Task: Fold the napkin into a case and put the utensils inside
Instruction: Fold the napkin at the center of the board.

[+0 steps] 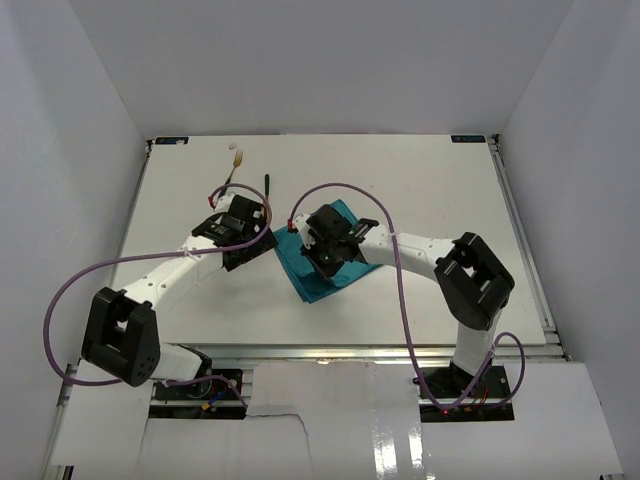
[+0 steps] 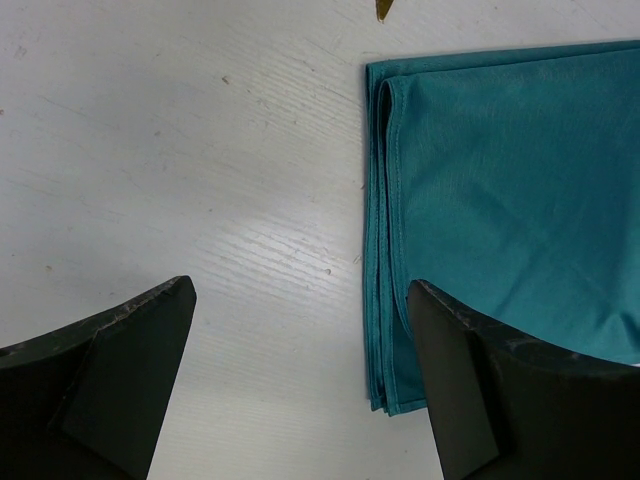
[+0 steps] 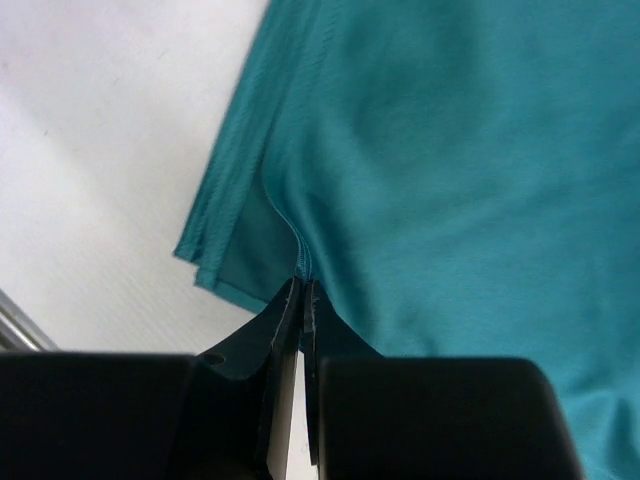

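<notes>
One napkin (image 1: 312, 276), one fork (image 1: 236, 162), one knife (image 1: 268, 188), one table (image 1: 420, 180).

The white table (image 1: 420, 190) carries three things. The napkin (image 1: 315, 275) lies flat on it, folded in layers. Its stacked edges run between the spread fingers of the left gripper (image 2: 300, 295), and the cloth passes beneath one of them. The right gripper (image 3: 302, 288) is over the cloth, closed on a small ridge of it. Beyond the left gripper, on bare table, lie the knife (image 1: 268, 187) and, farther out, the fork (image 1: 233, 168), the knife's tip close to the napkin.
</notes>
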{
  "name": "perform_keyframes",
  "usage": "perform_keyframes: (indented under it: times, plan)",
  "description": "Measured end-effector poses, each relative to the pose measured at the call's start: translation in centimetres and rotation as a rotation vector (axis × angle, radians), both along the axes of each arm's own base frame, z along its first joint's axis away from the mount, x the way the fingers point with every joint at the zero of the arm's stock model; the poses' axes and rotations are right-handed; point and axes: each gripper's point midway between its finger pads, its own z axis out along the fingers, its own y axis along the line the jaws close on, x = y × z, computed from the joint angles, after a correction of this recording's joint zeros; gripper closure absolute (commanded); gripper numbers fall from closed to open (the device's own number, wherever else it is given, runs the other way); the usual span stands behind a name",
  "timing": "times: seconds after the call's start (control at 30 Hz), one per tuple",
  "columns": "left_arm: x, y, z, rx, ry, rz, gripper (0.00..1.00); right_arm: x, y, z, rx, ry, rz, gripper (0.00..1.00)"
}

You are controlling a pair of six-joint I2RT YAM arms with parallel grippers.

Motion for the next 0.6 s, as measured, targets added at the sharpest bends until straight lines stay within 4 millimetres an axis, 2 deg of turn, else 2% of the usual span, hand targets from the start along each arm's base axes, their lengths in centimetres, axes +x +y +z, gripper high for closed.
perform_keyframes:
  times: [0.27, 0.6]
  plan:
    - [1.2, -1.1, 0.4, -0.022, -0.019, -0.039, 0.02, 5.8, -1.3, 2.6, 0.050, -0.062, -0.109, 0.92]
    - [3.8, -3.4, 1.2, -0.055, -0.057, -0.121, 0.02, 12.5, -1.9, 3.3, 0.066, -0.100, -0.168, 0.92]
